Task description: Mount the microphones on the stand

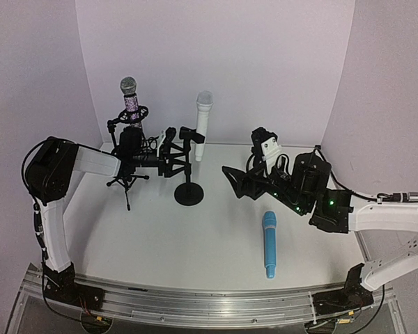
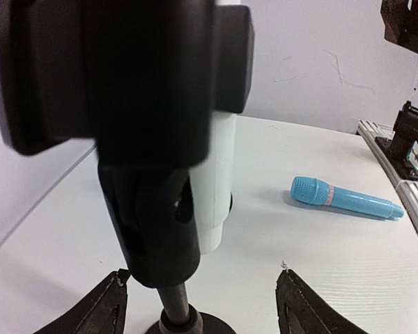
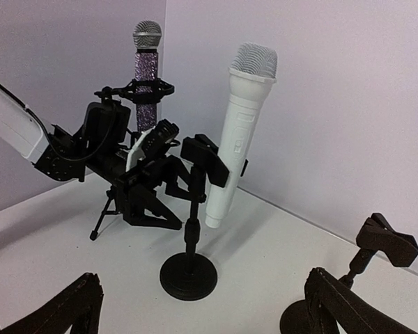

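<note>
Jaws left and right gape empty; white microphone [image 1: 203,129] sits clipped just ahead of the left jaws, purple microphone [image 1: 131,104] mounted behind them, blue microphone [image 1: 269,245] lies loose on the counter [image 1: 160,243] near the right jaws

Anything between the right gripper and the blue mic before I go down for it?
No. In the top view, only bare table separates the open right gripper from the light blue microphone.

White table [image 1: 160,240], pale backdrop walls [image 1: 265,56]
</note>
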Controlling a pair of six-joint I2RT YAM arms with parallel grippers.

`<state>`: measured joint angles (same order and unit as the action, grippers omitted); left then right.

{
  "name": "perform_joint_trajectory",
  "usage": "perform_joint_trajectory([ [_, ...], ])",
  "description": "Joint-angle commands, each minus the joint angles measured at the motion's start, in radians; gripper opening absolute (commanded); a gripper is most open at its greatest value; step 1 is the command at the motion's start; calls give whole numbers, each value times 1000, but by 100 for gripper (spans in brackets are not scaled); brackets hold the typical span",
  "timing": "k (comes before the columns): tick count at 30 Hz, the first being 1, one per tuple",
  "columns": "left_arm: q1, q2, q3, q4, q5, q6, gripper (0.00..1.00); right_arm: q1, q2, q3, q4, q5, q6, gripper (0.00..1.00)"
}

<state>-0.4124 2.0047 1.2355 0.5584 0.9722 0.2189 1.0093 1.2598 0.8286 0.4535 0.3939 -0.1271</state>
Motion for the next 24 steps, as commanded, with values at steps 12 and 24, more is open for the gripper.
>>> perform_joint_trajectory([
  [12, 7, -394, -293, -207, -70, -11, 92, -509, 93, 16, -220, -358, 236, 91],
  [24, 7, -638, -478, -208, -135, -38, 92, -665, 490, 43, 355, -614, 174, 83],
])
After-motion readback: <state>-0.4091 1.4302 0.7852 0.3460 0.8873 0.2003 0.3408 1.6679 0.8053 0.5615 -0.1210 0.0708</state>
